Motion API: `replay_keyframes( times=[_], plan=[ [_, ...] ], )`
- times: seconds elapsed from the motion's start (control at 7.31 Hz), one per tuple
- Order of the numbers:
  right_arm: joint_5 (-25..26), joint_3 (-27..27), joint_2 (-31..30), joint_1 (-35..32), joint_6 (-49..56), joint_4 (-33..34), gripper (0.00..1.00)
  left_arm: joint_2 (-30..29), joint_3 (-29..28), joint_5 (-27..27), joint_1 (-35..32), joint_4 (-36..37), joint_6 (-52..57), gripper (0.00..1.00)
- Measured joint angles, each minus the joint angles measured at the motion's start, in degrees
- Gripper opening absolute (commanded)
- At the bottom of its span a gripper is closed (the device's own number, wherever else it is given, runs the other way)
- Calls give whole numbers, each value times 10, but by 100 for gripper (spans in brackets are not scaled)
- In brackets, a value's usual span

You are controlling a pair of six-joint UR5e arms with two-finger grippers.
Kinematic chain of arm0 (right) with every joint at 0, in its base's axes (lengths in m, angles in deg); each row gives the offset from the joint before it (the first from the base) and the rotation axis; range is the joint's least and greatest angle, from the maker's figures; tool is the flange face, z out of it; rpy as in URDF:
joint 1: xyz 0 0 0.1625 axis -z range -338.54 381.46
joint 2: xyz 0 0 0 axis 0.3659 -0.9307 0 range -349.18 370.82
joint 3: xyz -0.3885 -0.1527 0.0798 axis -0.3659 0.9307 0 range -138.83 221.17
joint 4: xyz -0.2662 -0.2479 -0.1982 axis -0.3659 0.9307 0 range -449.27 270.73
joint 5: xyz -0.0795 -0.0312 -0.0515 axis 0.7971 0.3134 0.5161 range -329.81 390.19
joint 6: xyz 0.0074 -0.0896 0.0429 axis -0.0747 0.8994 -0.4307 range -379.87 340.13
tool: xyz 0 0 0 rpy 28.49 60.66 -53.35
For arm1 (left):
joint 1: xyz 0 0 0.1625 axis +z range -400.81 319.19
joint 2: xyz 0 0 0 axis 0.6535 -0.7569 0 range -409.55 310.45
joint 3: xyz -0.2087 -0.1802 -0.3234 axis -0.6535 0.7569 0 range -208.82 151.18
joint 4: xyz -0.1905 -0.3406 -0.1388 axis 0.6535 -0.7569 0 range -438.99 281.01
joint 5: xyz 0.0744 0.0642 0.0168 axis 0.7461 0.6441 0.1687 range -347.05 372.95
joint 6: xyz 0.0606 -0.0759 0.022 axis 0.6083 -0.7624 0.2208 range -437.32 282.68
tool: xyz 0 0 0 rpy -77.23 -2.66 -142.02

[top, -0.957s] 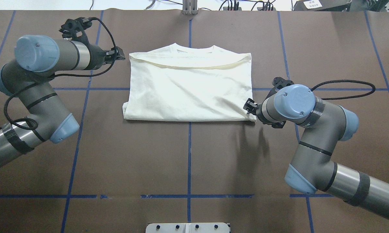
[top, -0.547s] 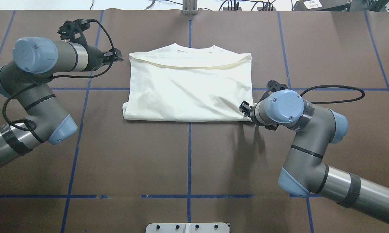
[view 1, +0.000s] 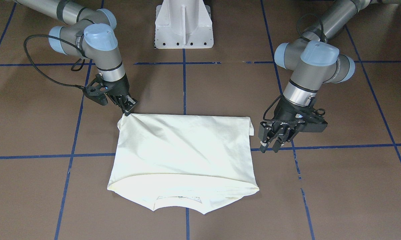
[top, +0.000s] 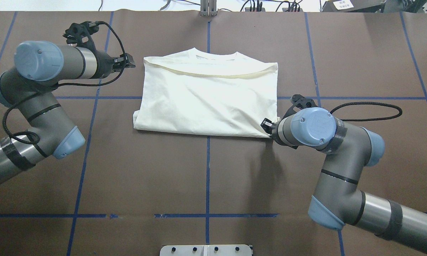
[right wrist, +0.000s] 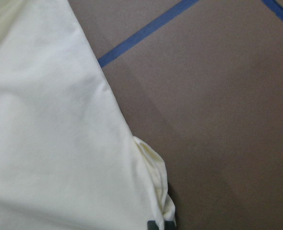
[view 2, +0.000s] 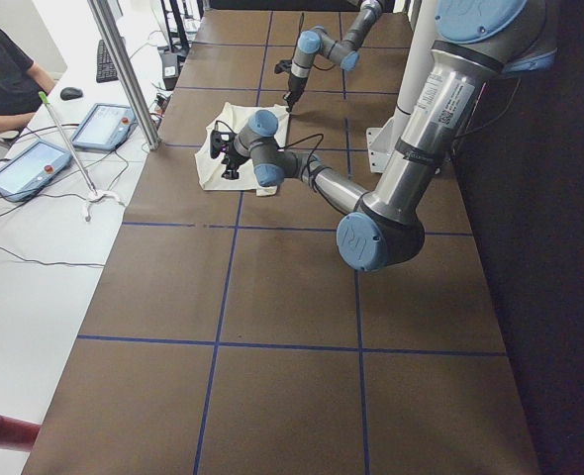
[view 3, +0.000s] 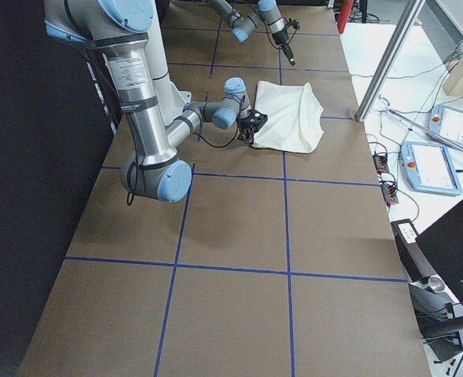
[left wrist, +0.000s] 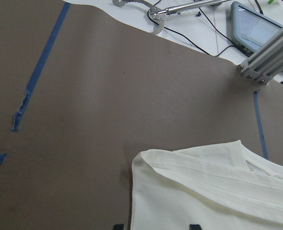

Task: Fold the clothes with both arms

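The T-shirt (top: 206, 99) lay folded on the table (top: 146, 177), its plain whitish side up. It was in the half far from the robot, about midway between the left and right edges, with its collar (top: 215, 54) toward the far edge. The right gripper (view 1: 127, 110) had its fingers pressed together on the shirt's near right corner, and creases ran out from there. The left gripper (view 1: 269, 146) had its fingers spread apart and held nothing, near the far left corner without touching it.
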Motion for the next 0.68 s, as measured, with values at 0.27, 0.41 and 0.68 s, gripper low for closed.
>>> replay_keyframes(
  times=[0.27,0.41,0.68],
  plan=[
    [-15,-170,-112,83,-5,6,0,-1,5,-3,1,1,-2,55],
    [-46,-248,-167,134,-16,6,0,-1,14,-5,4,1,-4,55],
    [-94,-304,-201,196,-40,6,100,0,33,-35,13,2,-18,65]
  ],
)
